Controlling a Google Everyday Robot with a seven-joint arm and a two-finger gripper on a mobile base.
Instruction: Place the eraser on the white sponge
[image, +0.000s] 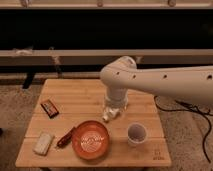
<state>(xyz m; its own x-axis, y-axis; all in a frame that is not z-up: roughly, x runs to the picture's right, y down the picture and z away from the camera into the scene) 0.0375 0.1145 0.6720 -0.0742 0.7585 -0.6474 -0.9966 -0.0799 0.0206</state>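
Observation:
The eraser, a small dark block with orange-white edging, lies flat on the left side of the wooden table. The white sponge, a cream pad with rounded corners, lies near the table's front left corner, below the eraser. My gripper hangs from the white arm over the table's middle right, well to the right of the eraser and the sponge, well above the tabletop.
An orange bowl sits at the front middle, just below the gripper. A slim reddish-brown stick lies between the sponge and the bowl. A white cup stands at the front right. Cables lie on the floor to the right.

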